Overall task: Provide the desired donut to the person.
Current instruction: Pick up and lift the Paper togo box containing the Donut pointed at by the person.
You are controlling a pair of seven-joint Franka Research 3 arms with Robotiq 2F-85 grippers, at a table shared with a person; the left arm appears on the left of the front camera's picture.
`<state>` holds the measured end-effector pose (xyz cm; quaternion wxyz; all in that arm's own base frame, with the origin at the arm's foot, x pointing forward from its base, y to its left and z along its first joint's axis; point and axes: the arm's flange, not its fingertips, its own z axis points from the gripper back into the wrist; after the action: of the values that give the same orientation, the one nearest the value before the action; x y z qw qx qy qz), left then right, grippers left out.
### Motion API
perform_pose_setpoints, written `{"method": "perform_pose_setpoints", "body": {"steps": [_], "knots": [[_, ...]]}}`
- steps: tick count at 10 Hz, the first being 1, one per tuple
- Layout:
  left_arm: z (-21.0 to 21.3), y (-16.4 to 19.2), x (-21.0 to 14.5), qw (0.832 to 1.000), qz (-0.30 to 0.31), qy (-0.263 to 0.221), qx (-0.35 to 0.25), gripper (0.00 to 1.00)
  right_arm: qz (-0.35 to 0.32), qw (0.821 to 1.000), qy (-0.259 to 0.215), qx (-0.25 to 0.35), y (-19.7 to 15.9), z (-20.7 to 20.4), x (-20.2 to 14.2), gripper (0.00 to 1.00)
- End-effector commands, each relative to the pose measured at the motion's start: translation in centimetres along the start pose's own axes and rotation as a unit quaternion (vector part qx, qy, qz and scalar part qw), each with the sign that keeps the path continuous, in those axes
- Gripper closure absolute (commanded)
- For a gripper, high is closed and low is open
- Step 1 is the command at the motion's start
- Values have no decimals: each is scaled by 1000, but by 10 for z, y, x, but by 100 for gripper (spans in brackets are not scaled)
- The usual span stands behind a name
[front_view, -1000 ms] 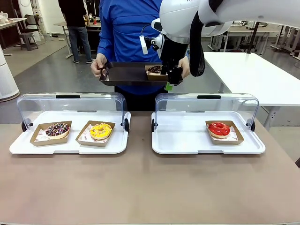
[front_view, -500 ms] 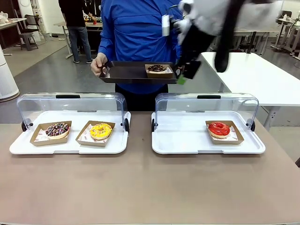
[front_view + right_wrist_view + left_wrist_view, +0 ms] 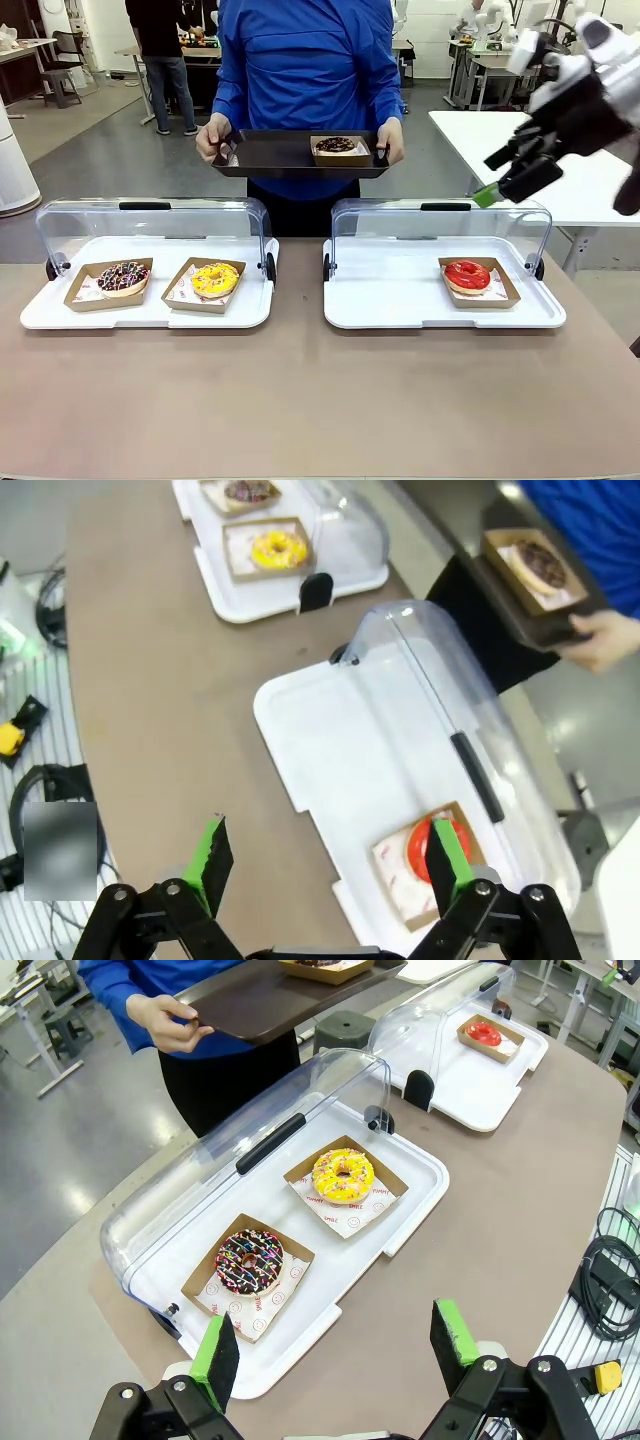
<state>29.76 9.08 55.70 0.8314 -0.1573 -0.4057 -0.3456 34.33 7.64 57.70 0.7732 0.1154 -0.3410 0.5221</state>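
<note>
A person in a blue shirt (image 3: 300,60) stands at the far side, both hands holding a dark tray (image 3: 270,157). On it sits a chocolate donut (image 3: 337,146) in a cardboard boat, which also appears as the chocolate donut (image 3: 541,562) in the right wrist view. My right gripper (image 3: 492,177) hangs open and empty at the right, well away from the tray and above the right case; its fingers (image 3: 213,848) stand wide apart. My left gripper (image 3: 335,1340) is open and empty too, above the table in front of the left case.
The left case's white base (image 3: 40,310) holds a sprinkled chocolate donut (image 3: 123,277) and a yellow donut (image 3: 215,279). A red donut (image 3: 467,275) lies in the right case (image 3: 380,300). Both clear lids (image 3: 440,225) are swung back. A white table (image 3: 540,160) stands far right.
My right arm has drawn back from the person's tray, swinging to the right and leaving the chocolate donut on the tray. The tray stays held in place.
</note>
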Motion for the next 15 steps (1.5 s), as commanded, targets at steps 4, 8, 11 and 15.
{"method": "perform_pose_setpoints", "body": {"steps": [4,8,11,15], "knots": [[-3,-1,-1,1000,4,-7,1,0,-66,997,-43,-16,10,13,-43,0],[-3,-1,-1,1000,4,-7,1,0,-68,996,-59,-25,15,19,-52,0],[-3,-1,-1,1000,4,-7,1,0,-82,995,-51,-37,16,19,-46,0],[-3,-1,-1,1000,4,-7,1,0,-66,996,-48,-25,0,29,-41,0]]}}
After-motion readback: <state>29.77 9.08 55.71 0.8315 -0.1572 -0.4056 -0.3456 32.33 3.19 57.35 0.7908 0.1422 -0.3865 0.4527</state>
